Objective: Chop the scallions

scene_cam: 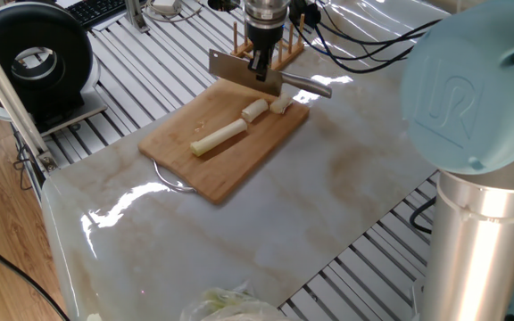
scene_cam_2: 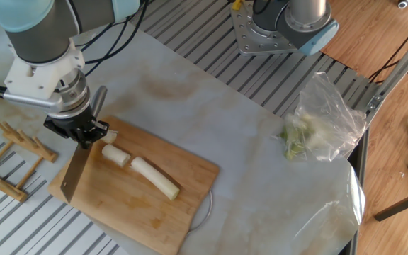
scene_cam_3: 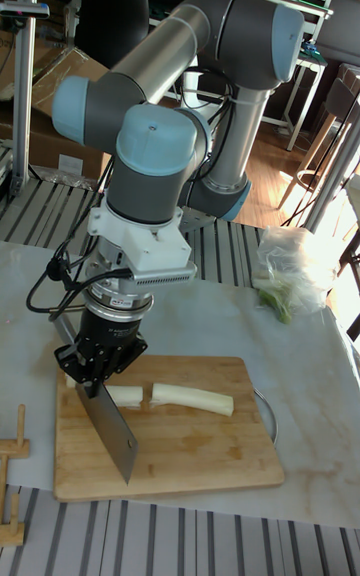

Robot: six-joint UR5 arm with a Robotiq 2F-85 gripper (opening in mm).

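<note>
Pincer (scene_cam_2: 83, 136): closed on the top of a cleaver's blade; points down over the far end of the cutting board.
Cleaver (scene_cam_3: 112, 431): broad rectangular blade, raised clear of the board; in the tall fixed view the blade hangs in front of the left part of the board, edge downward and tilted.
Cleaver handle (scene_cam: 306, 86): silver metal, projects to the right of the pincer in one fixed view.
Cutting board (scene_cam: 194, 160): wooden, rectangular, flat on the bench; a metal loop shows at its near-left edge in one fixed view.
Scallions, long piece (scene_cam: 219, 137): pale cream stalk lying on the middle of the board, uncut along its length.
Scallions, short chunk (scene_cam: 254, 110): cylindrical, lies just beyond the far end of the long piece, with a narrow gap between them.
Scallions, end chunk (scene_cam: 280, 105): small piece near the far-right corner of the board, just below the cleaver.
Bench (scene_cam: 346, 178): pale marbled sheet over a slatted metal top.
Plastic bag (scene_cam_2: 324, 120): clear, holds a pale leafy bundle; lies on the bench well apart from the board.
Wooden rack (scene_cam_2: 9, 152): slatted, stands just beside the board, off its far end.
</note>
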